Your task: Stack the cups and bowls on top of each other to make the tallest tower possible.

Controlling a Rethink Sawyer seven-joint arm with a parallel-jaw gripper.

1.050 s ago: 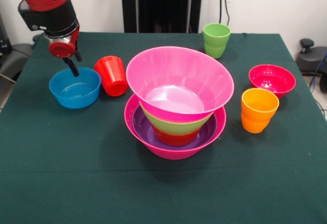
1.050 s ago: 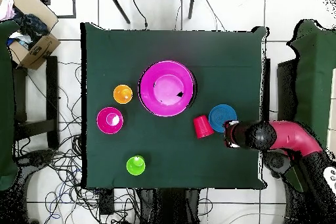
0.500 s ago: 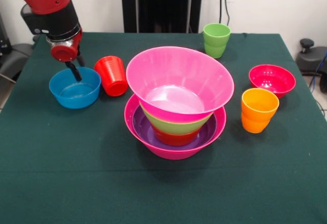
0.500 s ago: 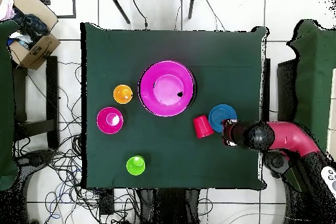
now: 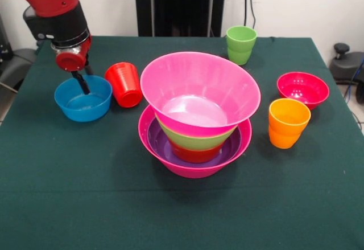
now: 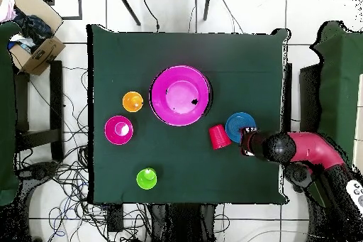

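Note:
The tower (image 5: 196,110) stands mid-table: a hot-pink base bowl (image 5: 195,167) holds purple, red and lime green bowls, with a second large hot-pink bowl (image 5: 199,87) tilted on top. In the overhead view the tower (image 6: 181,96) is central. My gripper (image 5: 86,81) is open at the far rim of the small blue bowl (image 5: 83,99), one finger inside it and one behind the rim. Overhead, the gripper (image 6: 248,140) sits at the blue bowl's (image 6: 240,123) edge. The red cup (image 5: 125,83) lies on its side beside the blue bowl. The green cup (image 5: 241,44), orange cup (image 5: 288,122) and crimson bowl (image 5: 302,89) stand apart.
The dark green table (image 5: 182,216) spreads wide in front of the tower. Overhead, the red cup (image 6: 219,137) lies between the tower and my gripper. A cardboard box (image 6: 32,33) and cables lie on the floor beside the table.
My gripper has shifted slightly towards the red cup and dipped lower, so one finger now reaches deeper into the blue bowl. Nothing else has moved.

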